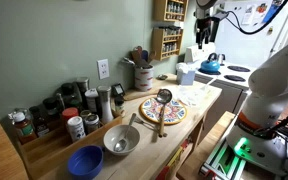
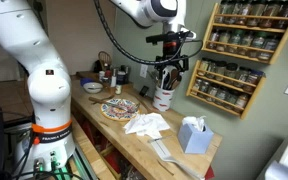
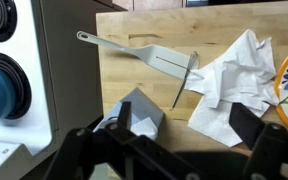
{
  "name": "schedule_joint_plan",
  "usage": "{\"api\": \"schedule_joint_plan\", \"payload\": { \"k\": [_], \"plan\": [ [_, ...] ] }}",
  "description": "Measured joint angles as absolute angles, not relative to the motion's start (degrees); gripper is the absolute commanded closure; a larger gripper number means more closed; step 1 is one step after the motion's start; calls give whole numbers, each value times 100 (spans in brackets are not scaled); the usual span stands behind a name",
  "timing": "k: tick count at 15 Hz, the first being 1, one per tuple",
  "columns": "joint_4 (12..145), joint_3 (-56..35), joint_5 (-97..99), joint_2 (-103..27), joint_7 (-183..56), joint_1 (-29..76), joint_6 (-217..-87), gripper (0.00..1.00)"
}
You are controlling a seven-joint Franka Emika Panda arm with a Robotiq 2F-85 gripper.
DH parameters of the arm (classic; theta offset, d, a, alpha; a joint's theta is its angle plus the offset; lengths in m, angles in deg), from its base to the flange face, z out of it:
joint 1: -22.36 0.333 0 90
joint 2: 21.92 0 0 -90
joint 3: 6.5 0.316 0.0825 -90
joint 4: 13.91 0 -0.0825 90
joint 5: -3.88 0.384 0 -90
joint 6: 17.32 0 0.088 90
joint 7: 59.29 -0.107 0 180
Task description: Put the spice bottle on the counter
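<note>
**Fingers wide and empty, no bottle picked up yet**

Fingers (image 3: 249, 130) fill the bottom of the wrist view, spread well apart, nothing btwn them, pointing down at a slight tilt. Gripper (image 2: 167, 72) hangs high over the worktop; single arm, so no choice of hand.

Biggest first: straight below the fingers is the counter (image 3: 154, 25), pale wood w/ plenty of bare board. Off to one side of them is the white stove (image 3: 24, 60), which is not the target surface. Level w/ the fingers, on the wall beside them, is the spice rack (image 2: 234, 55), near but not touching. Further along the counter stands a utensil crock (image 2: 164, 98).

Also below on the board: a crumpled napkin (image 3: 229, 85), a tissue box (image 3: 134, 112) by the left fingertip, and a thin spatula (image 3: 134, 50) beyond it.

Smallest are the spice bottles (image 2: 229, 40), upright in rows on the rack shelves, long axis vertical. They're too small to say which one is wanted.

Key relation, my read: the bottles lie sideways from the fingers, not below, and stand parallel to them. So prob. a sideways reach into the shelf, w/ jaws either side of an upright bottle. Set-down on the bare board comes after.
</note>
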State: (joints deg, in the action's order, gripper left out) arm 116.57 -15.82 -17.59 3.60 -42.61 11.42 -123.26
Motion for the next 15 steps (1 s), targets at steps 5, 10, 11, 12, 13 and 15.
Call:
{"api": "schedule_joint_plan", "payload": {
  "k": [5, 10, 11, 12, 13, 15],
  "plan": [
    [11657, -1582, -1759, 360, -4261, 1143, -12326, 0],
    [11520, -1628, -1551, 335, -4364, 1173, -12468, 0],
    [11411, -1673, -1403, 320, -4365, 1180, -12526, 0],
    [11278, -1738, -1243, 299, -4364, 1189, -12581, 0],
    [11140, -1821, -1053, 266, -4350, 1193, -12617, 0],
    [10874, -2012, -599, 156, -4316, 1202, -12641, 0]
  ]
}}
